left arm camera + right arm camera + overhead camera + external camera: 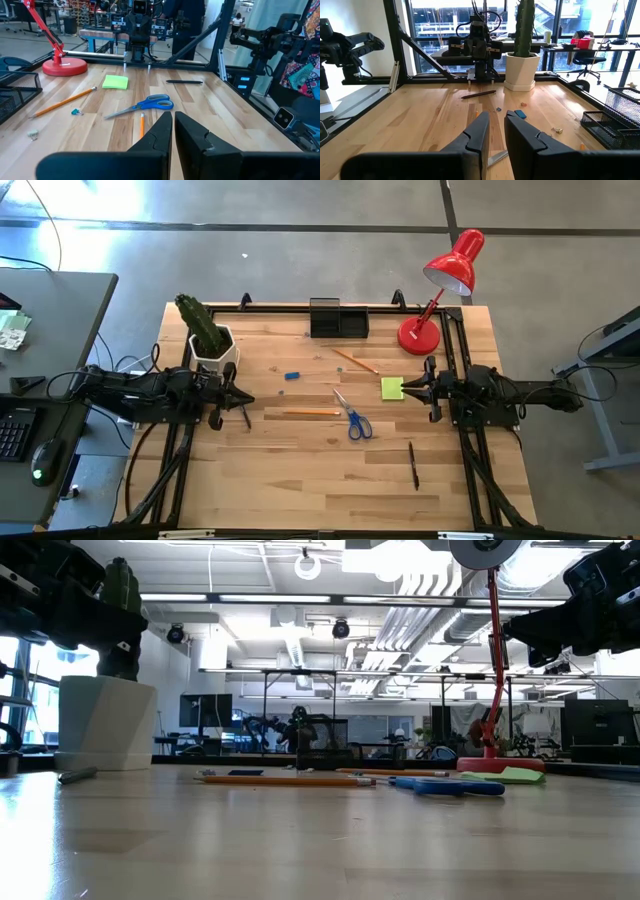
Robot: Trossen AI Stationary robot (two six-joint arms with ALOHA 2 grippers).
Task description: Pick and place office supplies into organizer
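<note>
The black mesh organizer stands at the table's far edge. Loose on the wood lie two pencils, blue-handled scissors, a yellow-green sticky pad, a small blue eraser, one black pen near the right side and another by the left arm. My left gripper hovers level at the left, shut, holding nothing. My right gripper hovers level at the right, just beside the pad, its fingers a little apart with nothing between them.
A white pot with a cactus stands at the far left, close to the left arm. A red desk lamp stands at the far right beside the organizer. Two tiny clips lie near the organizer. The near half of the table holds only the pen.
</note>
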